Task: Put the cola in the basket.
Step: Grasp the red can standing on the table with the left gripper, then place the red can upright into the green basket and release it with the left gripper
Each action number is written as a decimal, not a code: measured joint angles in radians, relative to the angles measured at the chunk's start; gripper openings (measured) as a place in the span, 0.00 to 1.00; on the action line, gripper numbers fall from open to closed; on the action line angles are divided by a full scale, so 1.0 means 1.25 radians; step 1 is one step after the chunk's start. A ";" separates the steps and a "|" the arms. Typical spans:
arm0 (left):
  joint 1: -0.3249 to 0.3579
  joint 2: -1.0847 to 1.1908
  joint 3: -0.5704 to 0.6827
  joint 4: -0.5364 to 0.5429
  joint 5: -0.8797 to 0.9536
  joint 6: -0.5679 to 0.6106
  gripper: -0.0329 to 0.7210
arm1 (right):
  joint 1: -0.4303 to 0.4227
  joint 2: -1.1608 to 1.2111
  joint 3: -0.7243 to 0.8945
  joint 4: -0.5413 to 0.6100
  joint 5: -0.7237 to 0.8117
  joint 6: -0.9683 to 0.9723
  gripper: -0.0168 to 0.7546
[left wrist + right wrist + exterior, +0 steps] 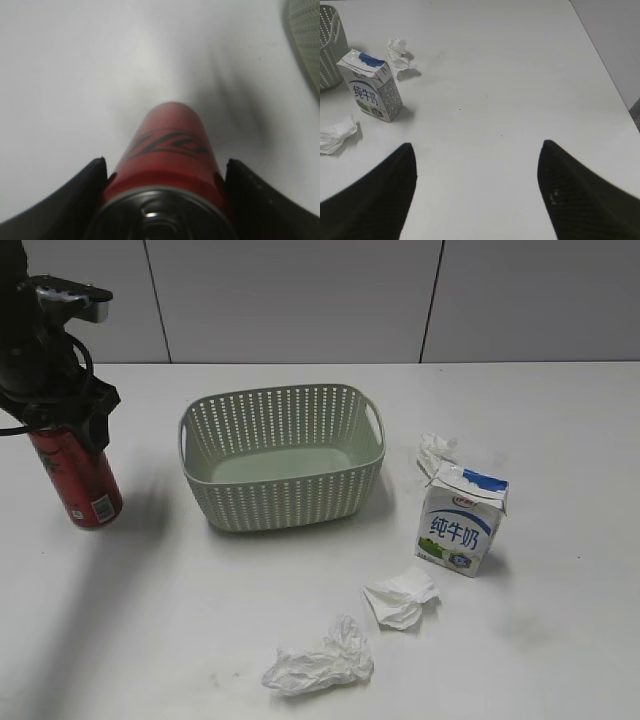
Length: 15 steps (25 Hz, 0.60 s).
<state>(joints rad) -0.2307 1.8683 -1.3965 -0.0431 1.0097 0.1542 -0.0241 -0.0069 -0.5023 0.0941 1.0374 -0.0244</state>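
1. Biggest thing here is the plain white tabletop [560, 440], it carries everything, with a grey panelled wall behind it.
2. Next, the pale green rectangular plastic basket [283, 502] with perforated sides and cut-out handles. It sits upright around the middle of the tabletop, and nothing shows inside it. Its corner also peeks into the left wrist view [306, 35] and the right wrist view [329, 47].
3. The black left arm comes down at the far left of the exterior view, and its left pincer [62, 420] is clamped on the top part of the can. In the left wrist view the 2 dark fingers [75, 200] sit tight against either side of it.
4. The tall slim red cola can [78, 478] with black script, silver top and a small white label patch is well left of the basket, tilted a bit. Can't tell if its base touches the tabletop or is just off it. Wrist view has it up close [167, 150].
5. The right pincer [477, 170] is spread wide over bare tabletop, holding nothing.
6. A white-and-blue milk carton [462, 523] stands upright right of the basket.
7. Smallest: 3 crumpled white tissues, 1 behind the carton [434, 452], 1 in front of it [401, 597], 1 nearest the camera [320, 660].
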 joint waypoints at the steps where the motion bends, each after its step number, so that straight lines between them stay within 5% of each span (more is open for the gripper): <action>1: 0.000 0.000 0.000 0.000 0.000 0.000 0.76 | 0.000 0.000 0.000 0.000 0.000 0.000 0.76; 15: 0.000 -0.079 -0.010 0.045 -0.002 0.000 0.75 | 0.000 0.000 0.000 0.000 0.000 0.000 0.76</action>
<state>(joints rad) -0.2307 1.7691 -1.4086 0.0137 1.0077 0.1542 -0.0241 -0.0069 -0.5023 0.0941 1.0374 -0.0244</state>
